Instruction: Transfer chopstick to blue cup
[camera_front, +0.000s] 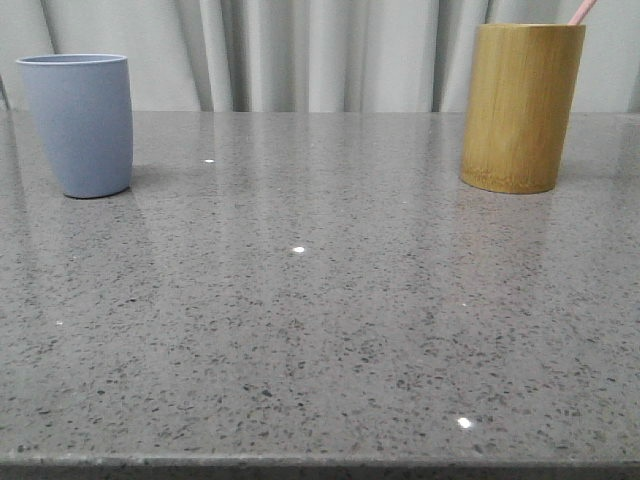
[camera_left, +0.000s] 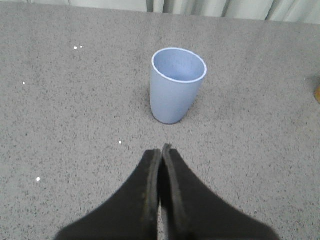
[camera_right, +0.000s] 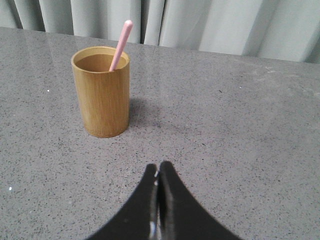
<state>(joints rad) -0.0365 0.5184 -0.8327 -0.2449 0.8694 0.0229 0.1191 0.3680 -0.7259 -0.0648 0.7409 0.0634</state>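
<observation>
Nearest the lens in my left wrist view, my left gripper (camera_left: 161, 152) has its two dark fingers pressed together with nothing between them, hovering above the grey speckled table (camera_left: 60, 125). Ahead of those fingertips and apart from them stands the blue cup (camera_left: 176, 85), upright, mouth open, interior bare as far as I can see. My right gripper (camera_right: 158, 171) is likewise closed on nothing, its fingers meeting at the tips over bare tabletop. Beyond it, set off to one side, stands the bamboo cylinder (camera_right: 102, 92), upright. The chopstick (camera_right: 121, 45) rests inside that cylinder, leaning against the rim, its upper end projecting well above it. Seen from the front, the blue cup sits at the far left of the table, the bamboo cylinder at the far right, the two well apart. A pale curtain (camera_front: 300, 55) hangs behind the table.
</observation>
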